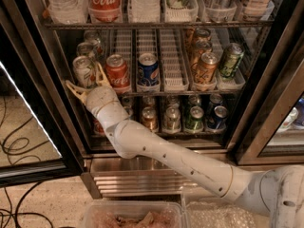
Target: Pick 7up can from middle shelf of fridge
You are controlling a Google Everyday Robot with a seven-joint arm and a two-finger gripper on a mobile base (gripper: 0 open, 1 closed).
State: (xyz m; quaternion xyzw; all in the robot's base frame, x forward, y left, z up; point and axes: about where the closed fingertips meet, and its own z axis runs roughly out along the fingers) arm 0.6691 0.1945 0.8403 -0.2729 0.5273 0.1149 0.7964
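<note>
Well below the 7up can (84,66) and closest to the camera sits a clear plastic tub (133,216) at the bottom edge of the view. Above it, the white arm (166,156) rises from the lower right and runs up and to the left across the ribbed steel base panel (142,175) of the fridge (266,106), toward the can.

The arm ends in the tool (83,76), which is at the front of the can. It is spread wide. One pale finger (73,88) reaches out low to the can's left. The other finger (100,73) points up in the gap between the can and the red Coke can (117,72) just to its right. The can's lower part lies between the two. I cannot tell whether either finger touches it, and nothing is pinched.

The 7up can stands upright, with its long axis vertical and its silver top facing up. It is at the front left end of the middle shelf (173,85), in the leftmost lane. A blue can (148,70) stands two lanes to its right, past the Coke can. More cans queue behind the 7up can, deeper in its lane. The lanes farther to its right are white slotted plastic, some bare at the front.
</note>
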